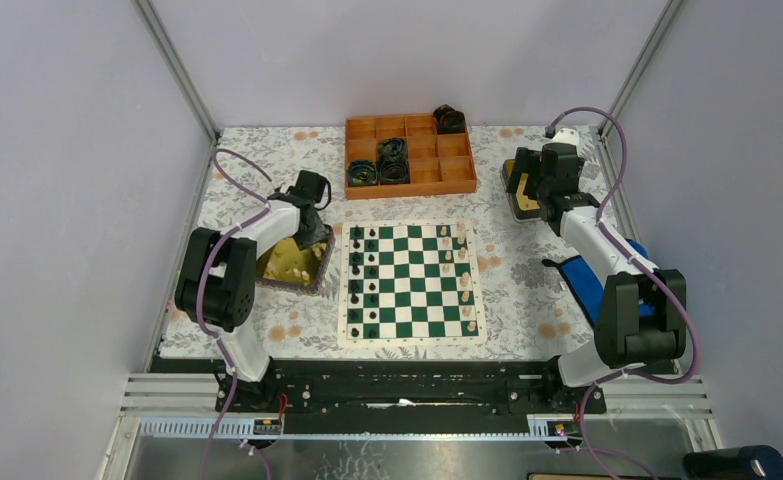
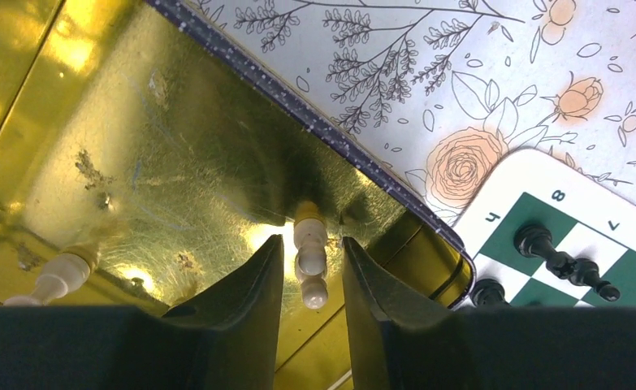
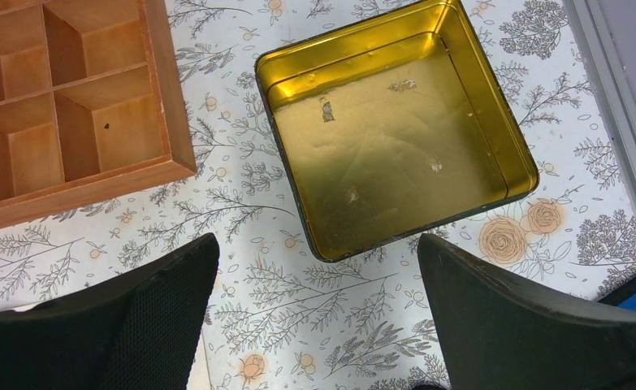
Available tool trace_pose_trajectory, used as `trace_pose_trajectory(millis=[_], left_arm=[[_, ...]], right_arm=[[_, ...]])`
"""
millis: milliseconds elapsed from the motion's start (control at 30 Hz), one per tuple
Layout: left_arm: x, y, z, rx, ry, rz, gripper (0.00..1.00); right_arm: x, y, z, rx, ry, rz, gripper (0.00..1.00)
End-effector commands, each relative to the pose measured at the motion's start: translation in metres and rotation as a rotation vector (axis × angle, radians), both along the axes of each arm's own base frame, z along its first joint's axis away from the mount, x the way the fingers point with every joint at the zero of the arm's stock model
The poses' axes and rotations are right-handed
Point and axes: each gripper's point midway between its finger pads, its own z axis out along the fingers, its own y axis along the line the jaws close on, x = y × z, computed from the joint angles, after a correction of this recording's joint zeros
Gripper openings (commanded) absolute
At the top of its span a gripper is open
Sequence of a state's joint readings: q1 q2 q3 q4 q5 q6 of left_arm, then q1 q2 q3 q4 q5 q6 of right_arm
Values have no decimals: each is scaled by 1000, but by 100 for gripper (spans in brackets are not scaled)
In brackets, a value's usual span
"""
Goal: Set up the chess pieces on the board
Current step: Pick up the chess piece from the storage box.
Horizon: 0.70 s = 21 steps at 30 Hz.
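The left gripper's jaws stand narrowly apart either side of a cream pawn lying in the gold-lined tin at nine o'clock of the board, not visibly touching it. The right gripper hangs spread wide over a second tin at two o'clock. Light, hard and smooth, the pawn looks apt to roll; its slim waist seems the surest hold. A flowered cloth covers the table, with grey walls around
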<state>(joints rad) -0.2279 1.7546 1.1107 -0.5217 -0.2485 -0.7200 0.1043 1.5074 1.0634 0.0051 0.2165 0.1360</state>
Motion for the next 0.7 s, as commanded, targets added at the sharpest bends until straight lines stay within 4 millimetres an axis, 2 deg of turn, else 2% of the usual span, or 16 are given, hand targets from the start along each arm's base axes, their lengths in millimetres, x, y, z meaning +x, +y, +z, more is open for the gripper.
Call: trace_pose_trajectory(millis=[0,167,400,500,667], left_arm=[[18,-1,5,-1,-47,-18,34],[17,-1,5,-1,-45,-20,18],[15,2,9,15,-46,-16,3],[15,7,20,35,-65,-5,0],[18,13,49,54,-134,1,0]], right_arm=[[12,3,24,4,-62,4,100],[12,3,24,4,-61,1,100],[11,3,27,5,-67,1,100],[11,3,29,5,-70,2,100],[11,3,32,6,-75,5,100]])
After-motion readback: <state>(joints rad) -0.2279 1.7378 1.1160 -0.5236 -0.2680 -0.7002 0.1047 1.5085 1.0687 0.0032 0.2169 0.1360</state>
